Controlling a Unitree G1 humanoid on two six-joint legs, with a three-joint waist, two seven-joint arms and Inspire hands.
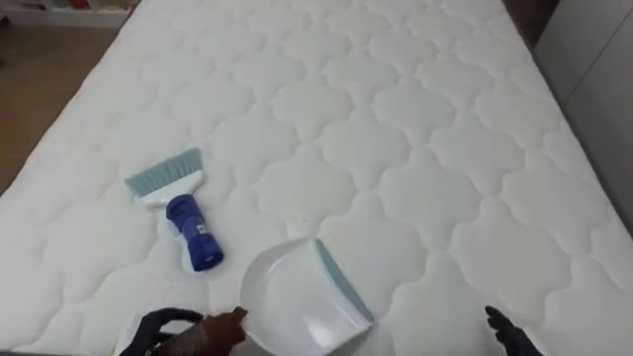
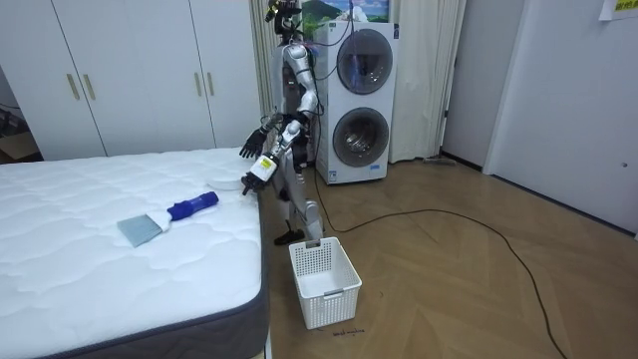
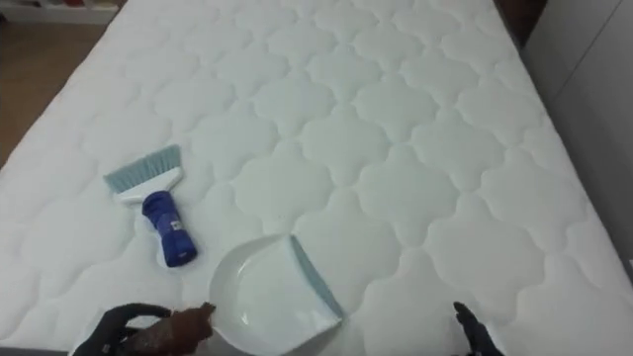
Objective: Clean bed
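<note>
1 brush [image 1: 183, 218] lies beside dustpan [image 1: 297, 297] on bed [image 1: 415, 129]; basket [image 2: 324, 279] stands on floor [image 2: 459, 289].

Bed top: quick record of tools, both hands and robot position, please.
brush: flat on the mattress, bristles away from the robot, blue handle toward it
dustpan: right of the brush, apart from it, near the bed's edge
left hand: low beside the dustpan, fingers around its brown handle
right hand: at the near edge, well right of the dustpan
robot: stands at the bed's side, white basket on the floor nearby
</note>
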